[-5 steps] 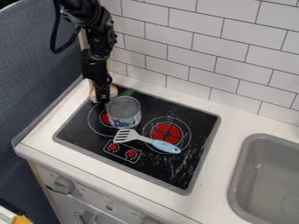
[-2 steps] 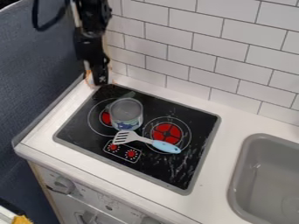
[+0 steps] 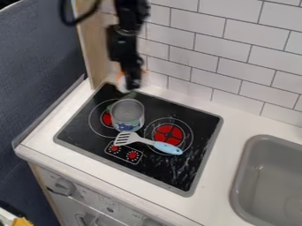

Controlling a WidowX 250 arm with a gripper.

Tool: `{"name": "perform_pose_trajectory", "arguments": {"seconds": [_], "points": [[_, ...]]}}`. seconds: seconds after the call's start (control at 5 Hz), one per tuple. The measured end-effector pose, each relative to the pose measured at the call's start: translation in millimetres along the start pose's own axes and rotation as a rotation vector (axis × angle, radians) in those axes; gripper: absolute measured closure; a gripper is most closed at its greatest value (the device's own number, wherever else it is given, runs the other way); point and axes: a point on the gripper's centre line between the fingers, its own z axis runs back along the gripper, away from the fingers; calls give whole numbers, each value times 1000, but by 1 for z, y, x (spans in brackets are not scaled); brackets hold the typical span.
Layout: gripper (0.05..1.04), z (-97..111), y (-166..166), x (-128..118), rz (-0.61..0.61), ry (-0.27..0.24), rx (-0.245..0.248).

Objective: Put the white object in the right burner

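Note:
Above the back left edge of the stove hangs the gripper (image 3: 132,84), shut on the white object (image 3: 121,83). That object has an orange edge and is partly hidden behind the gripper. The right burner (image 3: 168,132) is a red disc inside white rings on the black stovetop (image 3: 194,121), lower and to the right of the gripper. A spatula's blue handle lies over the burner's front part.
A metal pot (image 3: 126,115) stands over the left burner, just below the gripper. The spatula (image 3: 137,138) lies in front of it. Behind is a tiled wall (image 3: 194,57); a grey sink (image 3: 268,185) is at right.
The gripper first rose and went left from behind the pot, then swung right, and the white object travelled with it. Pot and spatula stayed put.

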Motion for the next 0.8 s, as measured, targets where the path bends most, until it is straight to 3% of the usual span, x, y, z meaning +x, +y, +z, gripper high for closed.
{"name": "perform_pose_trajectory", "arguments": {"seconds": [0.4,0.6,0.8], "points": [[470,-5,48,-53,-195,22,16],[470,-29,64,-61,-246,13,63],[470,-49,74,-67,-273,-5,65]]}}
